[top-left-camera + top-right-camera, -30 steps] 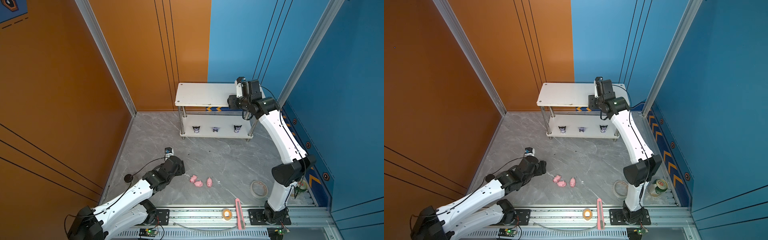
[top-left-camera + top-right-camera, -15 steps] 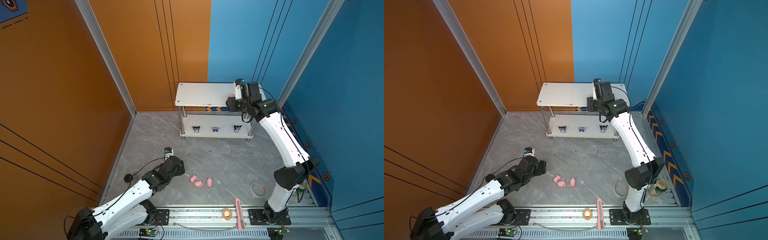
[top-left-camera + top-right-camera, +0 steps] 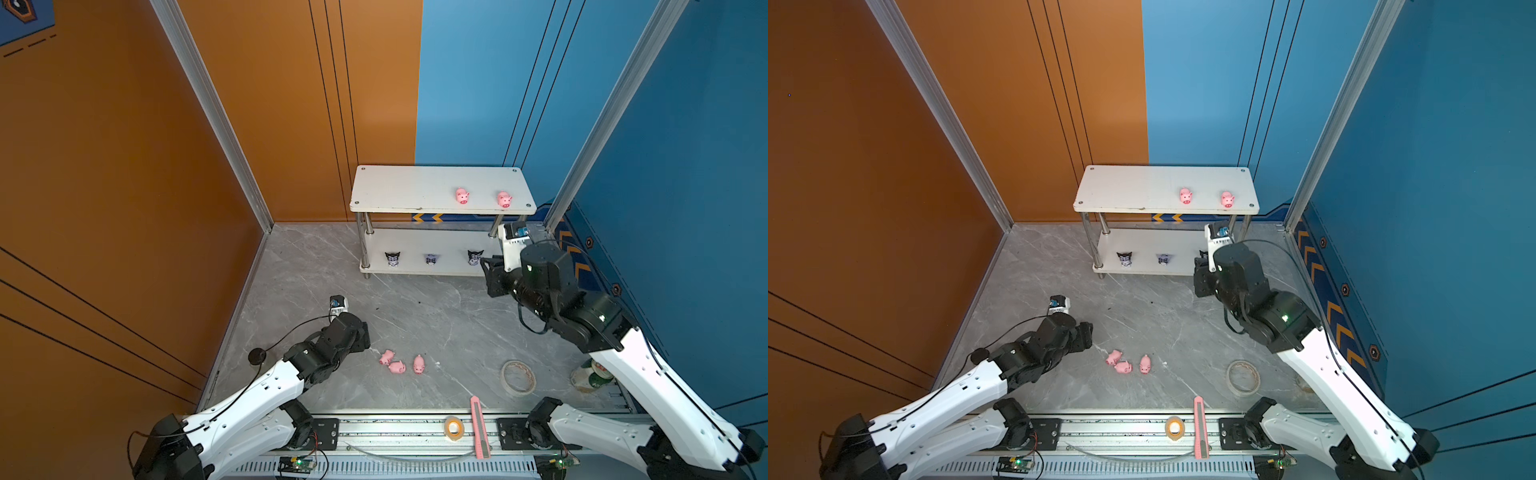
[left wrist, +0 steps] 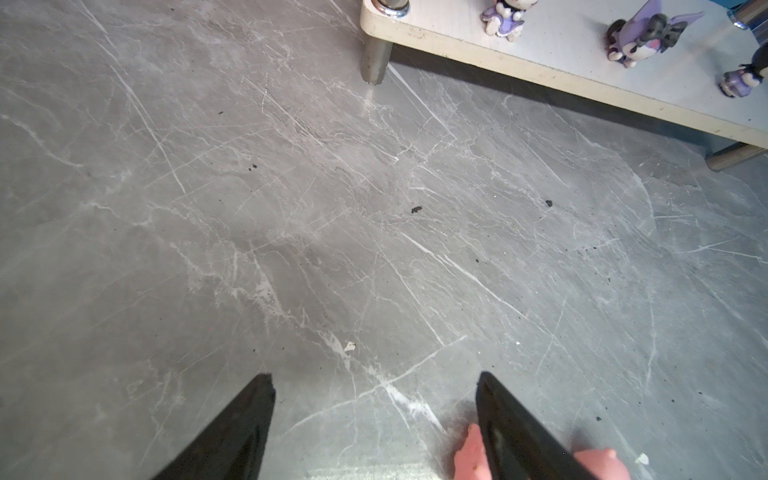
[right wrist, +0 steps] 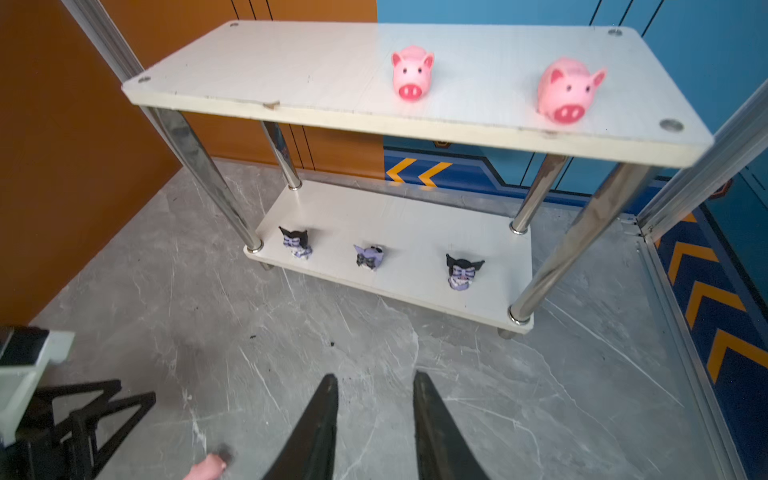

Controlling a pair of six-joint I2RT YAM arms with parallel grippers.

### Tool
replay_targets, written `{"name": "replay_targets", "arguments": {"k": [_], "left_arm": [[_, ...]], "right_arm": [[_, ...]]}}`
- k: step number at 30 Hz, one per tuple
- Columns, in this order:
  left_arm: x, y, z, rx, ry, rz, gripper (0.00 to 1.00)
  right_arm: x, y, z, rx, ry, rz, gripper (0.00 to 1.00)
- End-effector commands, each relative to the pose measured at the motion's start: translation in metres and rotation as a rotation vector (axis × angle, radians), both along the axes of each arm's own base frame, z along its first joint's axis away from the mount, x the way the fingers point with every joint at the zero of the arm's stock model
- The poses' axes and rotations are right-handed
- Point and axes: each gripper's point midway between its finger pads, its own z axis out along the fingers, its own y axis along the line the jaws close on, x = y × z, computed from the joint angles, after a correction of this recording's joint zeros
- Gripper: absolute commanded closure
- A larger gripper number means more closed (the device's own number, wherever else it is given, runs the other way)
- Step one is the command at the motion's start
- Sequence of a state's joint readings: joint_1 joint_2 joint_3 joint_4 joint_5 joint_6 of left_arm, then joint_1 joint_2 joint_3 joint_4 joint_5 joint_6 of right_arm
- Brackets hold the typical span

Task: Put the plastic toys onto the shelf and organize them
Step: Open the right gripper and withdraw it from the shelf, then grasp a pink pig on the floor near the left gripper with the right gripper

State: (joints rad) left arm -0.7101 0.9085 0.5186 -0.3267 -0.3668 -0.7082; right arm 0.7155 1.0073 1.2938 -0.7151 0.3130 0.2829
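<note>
Progress stands a little past halfway by our count: the small two-tier shelf of white boards on chrome tube legs [image 3: 415, 189] stands at the back of the grey marbled desk [image 3: 415, 307], and its lower board carries all three tiny black-eared white-and-purple figurines [image 3: 392, 258] [image 3: 432, 259] [image 3: 474, 257] in a spaced row, though the middle one looks tipped over in the right wrist view. On the upper board two small pink plastic pigs with darker snouts [image 3: 462, 195] [image 3: 504, 200] sit toward the right end, apart from each other, snouts to the front. Three more of these pigs [image 3: 386, 357] [image 3: 397, 367] [image 3: 418, 364] lie on the desk in a loose cluster near the front, so we judge three placements are left. The left gripper [image 4: 374, 376] hangs low just beside that cluster, spread wide and empty; in the left wrist view one pig lies right by the outer side of one finger, and we cannot tell whether they touch. The right gripper [image 5: 375, 375] hovers in front of the shelf near its right front leg, its jaws parted by a narrow gap with nothing between them. We would expect the left end of the upper board, bare now, to take the rest
</note>
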Motion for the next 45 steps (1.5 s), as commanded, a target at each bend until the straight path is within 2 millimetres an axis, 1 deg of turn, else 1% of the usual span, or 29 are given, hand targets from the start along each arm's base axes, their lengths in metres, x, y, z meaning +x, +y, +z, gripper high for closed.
{"name": "replay_targets", "arguments": {"k": [1, 2, 4, 6, 7, 9, 12, 14, 19, 22, 26, 29, 32, 35, 38, 40, 42, 43, 45], "left_arm": [[0.001, 0.0, 0.007, 0.007, -0.02, 0.005, 0.23], [0.002, 0.0, 0.007, 0.006, -0.023, 0.005, 0.23], [0.004, -0.003, 0.008, -0.001, -0.027, 0.001, 0.24], [0.005, -0.005, 0.009, -0.007, -0.027, -0.002, 0.24], [0.006, -0.007, 0.009, -0.009, -0.025, -0.005, 0.24], [0.006, -0.01, 0.008, -0.009, -0.021, -0.013, 0.24], [0.006, -0.014, 0.007, -0.008, -0.011, -0.022, 0.24], [0.007, -0.016, 0.007, -0.003, -0.014, -0.022, 0.24], [0.008, -0.019, 0.007, -0.011, -0.022, -0.019, 0.23], [0.007, -0.02, 0.005, -0.005, -0.019, -0.021, 0.23], [0.007, -0.018, 0.004, 0.01, -0.018, -0.018, 0.23], [0.008, -0.016, 0.004, 0.02, -0.02, -0.013, 0.22], [0.01, -0.016, 0.003, 0.023, -0.02, -0.012, 0.22], [0.011, -0.016, 0.002, 0.032, -0.018, -0.015, 0.22], [0.013, -0.016, 0.001, 0.035, -0.014, -0.014, 0.22], [0.014, -0.016, 0.001, 0.034, -0.014, -0.014, 0.22], [0.015, -0.016, 0.002, 0.034, -0.018, -0.013, 0.21], [0.016, -0.015, 0.001, 0.033, -0.018, -0.011, 0.21], [0.016, -0.015, 0.002, 0.032, -0.018, -0.01, 0.21]], "right_arm": [[-0.018, 0.015, -0.077, -0.063, 0.172, 0.006, 0.68], [-0.026, 0.023, -0.099, -0.072, 0.225, 0.032, 0.67], [-0.05, 0.049, -0.148, -0.108, 0.323, 0.118, 0.64], [-0.071, 0.07, -0.184, -0.14, 0.399, 0.186, 0.6], [-0.081, 0.078, -0.201, -0.166, 0.439, 0.216, 0.56], [-0.095, 0.088, -0.223, -0.208, 0.49, 0.244, 0.48], [-0.112, 0.107, -0.244, -0.224, 0.535, 0.305, 0.4], [-0.117, 0.117, -0.254, -0.209, 0.557, 0.321, 0.36], [-0.115, 0.132, -0.275, -0.156, 0.576, 0.307, 0.27], [-0.111, 0.135, -0.289, -0.157, 0.589, 0.289, 0.26], [-0.108, 0.144, -0.307, -0.137, 0.624, 0.291, 0.33], [-0.104, 0.151, -0.317, -0.13, 0.639, 0.289, 0.46], [-0.1, 0.154, -0.323, -0.14, 0.637, 0.273, 0.57], [-0.096, 0.153, -0.325, -0.149, 0.625, 0.257, 0.68], [-0.093, 0.15, -0.323, -0.155, 0.626, 0.25, 0.76], [-0.089, 0.148, -0.315, -0.172, 0.618, 0.259, 0.79], [-0.079, 0.142, -0.295, -0.213, 0.593, 0.262, 0.81], [-0.073, 0.14, -0.282, -0.229, 0.572, 0.262, 0.81], [-0.054, 0.133, -0.245, -0.263, 0.509, 0.261, 0.82]]}}
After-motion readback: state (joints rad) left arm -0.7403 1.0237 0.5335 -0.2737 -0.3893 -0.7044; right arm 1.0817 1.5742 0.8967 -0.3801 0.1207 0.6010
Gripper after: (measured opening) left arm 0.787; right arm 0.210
